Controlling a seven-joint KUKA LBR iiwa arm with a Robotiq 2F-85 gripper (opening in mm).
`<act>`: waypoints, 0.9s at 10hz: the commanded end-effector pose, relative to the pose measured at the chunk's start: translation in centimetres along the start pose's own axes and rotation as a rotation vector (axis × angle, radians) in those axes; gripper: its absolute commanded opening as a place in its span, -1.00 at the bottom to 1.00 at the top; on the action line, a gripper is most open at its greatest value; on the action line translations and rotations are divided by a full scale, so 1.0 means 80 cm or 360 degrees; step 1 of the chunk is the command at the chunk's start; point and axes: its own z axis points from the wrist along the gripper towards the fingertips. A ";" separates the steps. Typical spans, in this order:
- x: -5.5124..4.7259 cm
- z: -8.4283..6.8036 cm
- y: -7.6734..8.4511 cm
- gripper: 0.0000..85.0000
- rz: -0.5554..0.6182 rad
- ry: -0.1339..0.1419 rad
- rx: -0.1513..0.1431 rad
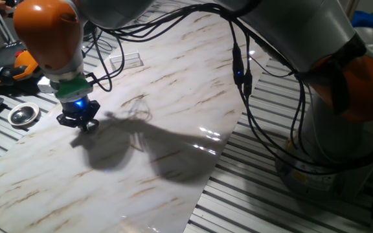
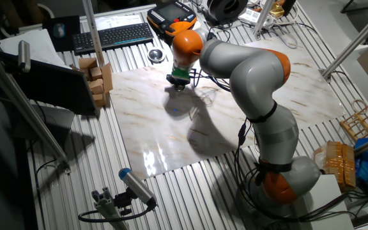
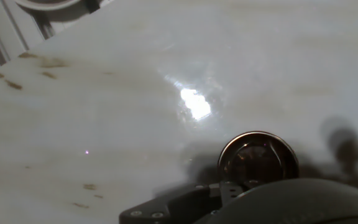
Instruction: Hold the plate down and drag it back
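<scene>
Because the job is to pin the plate and slide it rather than lift it, I have my gripper (image 1: 78, 121) set low over the marble-patterned board (image 1: 173, 97), fingers pointing straight down near the board's left edge. In one fixed view the plate itself partly shows at my fingertips; what also shows is a larger round metal dish (image 1: 23, 114) lying off the board on the slatted table (image 1: 290, 200), just beside my hand, and a clear flat rectangular piece (image 1: 126, 61) farther back on the board. I cannot tell from here whether my fingers are spread or closed.

From the other fixed view my gripper (image 2: 178, 82) looks tiny at the far edge of the board (image 2: 235, 121), with the larger dish (image 2: 156, 55) behind it towards the keyboard (image 2: 114, 35). This angle shows how far my arm is stretched out over the board, but the plate is too small or too covered to make out.

The hand view shows the plate (image 3: 258, 157) most clearly: a small shiny disc with a raised rim and dark centre, flat on the board, right at the tip of my dark hand body. Whether I am already touching it I cannot say, nor how my fingers stand.
</scene>
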 end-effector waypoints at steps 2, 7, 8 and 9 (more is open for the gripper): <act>-0.001 0.000 0.001 -1.00 0.0002 -0.0009 -0.0001; -0.026 -0.044 -0.014 -1.00 -0.0080 0.0039 -0.0010; -0.029 -0.052 -0.017 -1.00 -0.0104 0.0042 -0.0017; -0.033 -0.056 -0.021 -1.00 -0.0141 0.0031 -0.0017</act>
